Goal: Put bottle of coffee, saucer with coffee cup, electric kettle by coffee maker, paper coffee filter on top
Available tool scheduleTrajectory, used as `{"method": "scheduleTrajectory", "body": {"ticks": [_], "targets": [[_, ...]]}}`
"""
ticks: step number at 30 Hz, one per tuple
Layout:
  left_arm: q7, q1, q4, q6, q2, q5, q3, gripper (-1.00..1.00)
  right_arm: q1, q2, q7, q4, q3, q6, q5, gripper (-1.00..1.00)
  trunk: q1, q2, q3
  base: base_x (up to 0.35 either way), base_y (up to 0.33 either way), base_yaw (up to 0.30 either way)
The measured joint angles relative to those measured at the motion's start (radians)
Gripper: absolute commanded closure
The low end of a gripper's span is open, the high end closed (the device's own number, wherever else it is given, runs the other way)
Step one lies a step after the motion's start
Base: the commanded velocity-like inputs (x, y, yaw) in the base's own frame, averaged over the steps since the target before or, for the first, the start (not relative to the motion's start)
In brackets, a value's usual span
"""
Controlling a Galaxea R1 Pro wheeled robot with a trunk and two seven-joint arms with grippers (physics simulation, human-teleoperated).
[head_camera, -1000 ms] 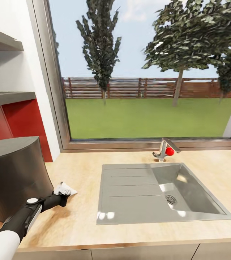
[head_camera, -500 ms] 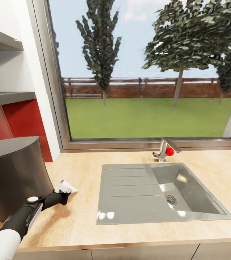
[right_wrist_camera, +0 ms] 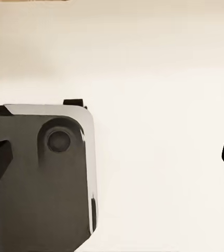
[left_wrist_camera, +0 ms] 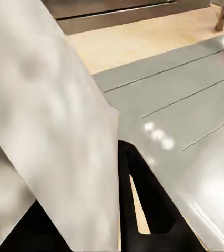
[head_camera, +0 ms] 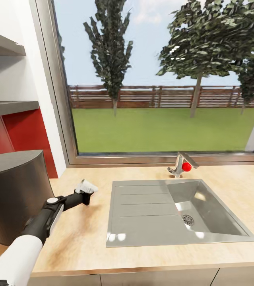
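Here the wooden countertop (head_camera: pixel 150 246) spans the lower half of the head view, with the steel sink (head_camera: pixel 174 210) set in its middle and the tap (head_camera: pixel 179 165) behind it below the window. The dark coffee maker (head_camera: pixel 15 190) stands at the lower left of the frame. Compared with half a second ago, the left gripper (head_camera: pixel 84 192) has risen and moved toward the centre, now up beside the sink's left edge rather than low against the coffee maker's base. The left arm reaches from the bottom left corner diagonally up and right, nearly straight. Its jaws are closed on the white paper coffee filter (head_camera: pixel 86 186), which sticks out past the fingertips. In the left wrist view the filter (left_wrist_camera: pixel 54 136) looms large before one dark finger (left_wrist_camera: pixel 143 194). The right gripper (right_wrist_camera: pixel 112 157) hangs with its jaws spread apart, holding nothing.
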Motion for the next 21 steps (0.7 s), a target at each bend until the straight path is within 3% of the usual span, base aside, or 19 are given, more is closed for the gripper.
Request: {"method": "scheduleTrajectory", "body": {"ticks": [3,9,12,15,17,21], "targets": [[-0.052,-0.038,-0.029,0.048,-0.004,-0.001,0.0,1.0,0.0,0.02,0.0,-0.006,-0.001,0.0,-0.001,-1.0,0.0,0.0,0.0,0.0,0.0,0.0],[-0.12,-0.069,-0.078,0.077,-0.004,-0.003,0.001,1.0,0.0,0.034,0.0,-0.008,-0.002,-0.002,-0.011,-1.0,0.0,0.0,0.0,0.0,0.0,0.0],[-0.14,-0.071,-0.091,0.078,-0.004,-0.004,0.001,1.0,0.0,0.036,-0.001,-0.008,-0.002,-0.002,-0.046,-1.0,0.0,0.0,0.0,0.0,0.0,0.0],[-0.202,-0.072,-0.118,0.088,-0.001,-0.005,0.0,1.0,0.0,0.037,0.002,-0.008,-0.005,-0.002,-0.108,-1.0,0.0,0.0,0.0,0.0,0.0,0.0],[-0.222,-0.071,-0.146,0.119,0.001,-0.005,0.0,1.0,0.0,0.037,0.001,-0.007,-0.003,-0.002,-0.135,-1.0,0.0,0.0,0.0,0.0,0.0,0.0],[-0.233,-0.062,-0.22,0.191,0.0,-0.005,-0.002,1.0,0.0,0.038,0.0,-0.005,-0.003,-0.002,-0.151,-1.0,0.0,0.0,0.0,0.0,0.0,0.0]]}}
